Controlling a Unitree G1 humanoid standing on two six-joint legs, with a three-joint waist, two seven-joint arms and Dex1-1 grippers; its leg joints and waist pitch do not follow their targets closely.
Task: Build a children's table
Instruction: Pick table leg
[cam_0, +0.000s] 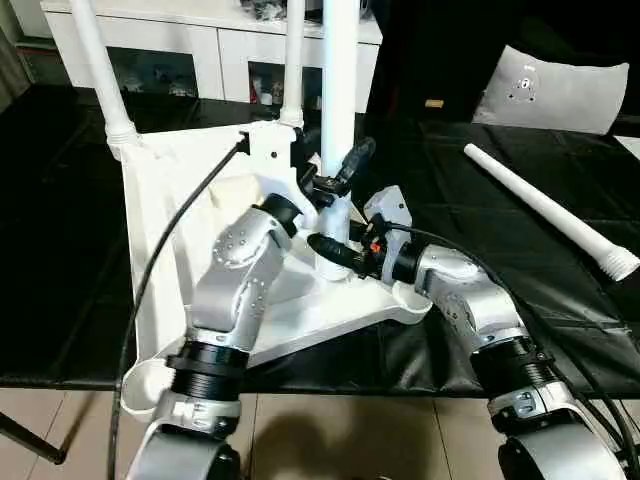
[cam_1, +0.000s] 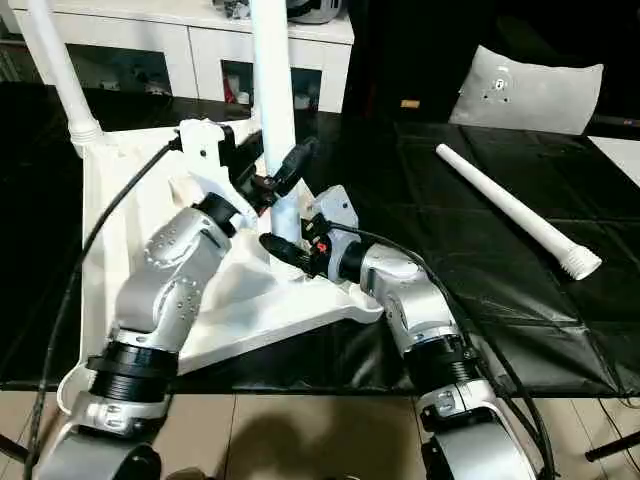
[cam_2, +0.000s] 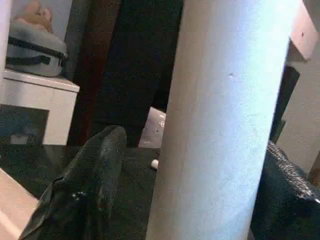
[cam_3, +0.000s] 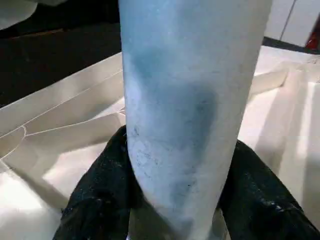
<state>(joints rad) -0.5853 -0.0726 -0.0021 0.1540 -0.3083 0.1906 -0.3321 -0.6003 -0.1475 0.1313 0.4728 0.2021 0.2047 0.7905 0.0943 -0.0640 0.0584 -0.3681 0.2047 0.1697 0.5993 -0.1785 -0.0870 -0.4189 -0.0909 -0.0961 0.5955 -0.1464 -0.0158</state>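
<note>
Two legs stood in the upturned table top (cam_0: 160, 300); the right gripper (cam_0: 335, 255) clamped a third leg (cam_0: 338, 100) low, the left gripper (cam_0: 335, 180) straddled it, unclosed. Next: close the left on it, let go with the right, seat it, then fetch the fourth leg (cam_0: 545, 210) at three o'clock

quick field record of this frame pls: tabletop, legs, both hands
tabletop: white, upside down on the black surface
legs fitted: two at the far corners
leg in work: held upright inward of the near right corner
loose leg: lying on the black surface, to the right
left hand: fingers either side of the upright leg, one finger off it
right hand: closed on the same leg, lower down
</note>
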